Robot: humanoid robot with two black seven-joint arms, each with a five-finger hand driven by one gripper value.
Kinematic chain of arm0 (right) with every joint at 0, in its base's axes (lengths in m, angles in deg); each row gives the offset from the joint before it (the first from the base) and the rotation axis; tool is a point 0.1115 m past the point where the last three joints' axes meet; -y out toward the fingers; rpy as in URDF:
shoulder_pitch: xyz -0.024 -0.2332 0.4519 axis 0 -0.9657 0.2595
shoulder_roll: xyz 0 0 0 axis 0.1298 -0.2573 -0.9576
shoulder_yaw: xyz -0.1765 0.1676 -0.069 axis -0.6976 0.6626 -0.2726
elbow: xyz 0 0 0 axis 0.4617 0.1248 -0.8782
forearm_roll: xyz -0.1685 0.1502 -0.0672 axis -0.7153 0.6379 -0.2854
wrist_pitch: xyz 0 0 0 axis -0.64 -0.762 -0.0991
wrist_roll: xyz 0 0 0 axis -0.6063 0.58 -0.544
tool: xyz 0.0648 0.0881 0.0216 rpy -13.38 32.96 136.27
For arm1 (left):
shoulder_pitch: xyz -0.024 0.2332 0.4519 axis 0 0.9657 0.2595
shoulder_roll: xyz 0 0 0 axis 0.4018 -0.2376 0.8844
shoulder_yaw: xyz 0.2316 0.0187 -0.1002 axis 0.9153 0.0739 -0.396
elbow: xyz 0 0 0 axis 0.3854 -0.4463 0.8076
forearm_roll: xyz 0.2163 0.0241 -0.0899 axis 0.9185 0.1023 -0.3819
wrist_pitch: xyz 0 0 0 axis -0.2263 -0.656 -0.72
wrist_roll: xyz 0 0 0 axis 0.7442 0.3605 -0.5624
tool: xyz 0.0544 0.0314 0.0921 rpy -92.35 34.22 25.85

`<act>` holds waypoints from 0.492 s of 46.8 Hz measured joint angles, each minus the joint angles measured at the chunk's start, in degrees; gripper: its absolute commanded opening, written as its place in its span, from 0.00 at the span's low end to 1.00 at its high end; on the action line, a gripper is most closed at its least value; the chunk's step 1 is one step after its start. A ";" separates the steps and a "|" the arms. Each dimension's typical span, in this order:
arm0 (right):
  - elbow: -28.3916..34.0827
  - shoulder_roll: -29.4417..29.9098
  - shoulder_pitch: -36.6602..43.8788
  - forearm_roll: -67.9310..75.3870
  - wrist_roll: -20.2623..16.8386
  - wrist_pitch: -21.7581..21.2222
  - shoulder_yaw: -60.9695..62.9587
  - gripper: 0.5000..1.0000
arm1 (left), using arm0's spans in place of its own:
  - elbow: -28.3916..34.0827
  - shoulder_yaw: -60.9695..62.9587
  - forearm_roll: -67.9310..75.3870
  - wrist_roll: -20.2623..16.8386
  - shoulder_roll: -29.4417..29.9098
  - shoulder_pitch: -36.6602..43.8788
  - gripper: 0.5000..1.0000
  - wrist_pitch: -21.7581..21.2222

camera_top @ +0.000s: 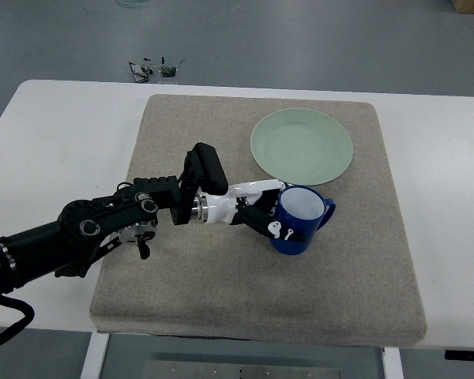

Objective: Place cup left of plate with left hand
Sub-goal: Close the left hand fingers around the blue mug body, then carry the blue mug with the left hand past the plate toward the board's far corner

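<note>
Left hand point(262, 215) has its fingers wrapped round the blue mug point(302, 221), below the green plate point(302, 146); next it needs carrying leftward.

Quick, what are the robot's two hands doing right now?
Left hand: closed around the blue cup, just below the green plate.
Right hand: not in the picture.
</note>
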State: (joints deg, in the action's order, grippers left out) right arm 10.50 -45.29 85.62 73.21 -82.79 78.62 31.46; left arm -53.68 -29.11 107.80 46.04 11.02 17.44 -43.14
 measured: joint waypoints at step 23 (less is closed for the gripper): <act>0.00 0.00 0.00 0.01 0.00 0.00 0.00 0.87 | -0.37 -6.30 -0.19 -0.13 0.26 -0.11 0.29 -6.76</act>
State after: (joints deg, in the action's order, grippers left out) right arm 10.50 -45.29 85.62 73.22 -82.79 78.62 31.46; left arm -54.06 -35.41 107.61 45.91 11.27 17.34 -49.90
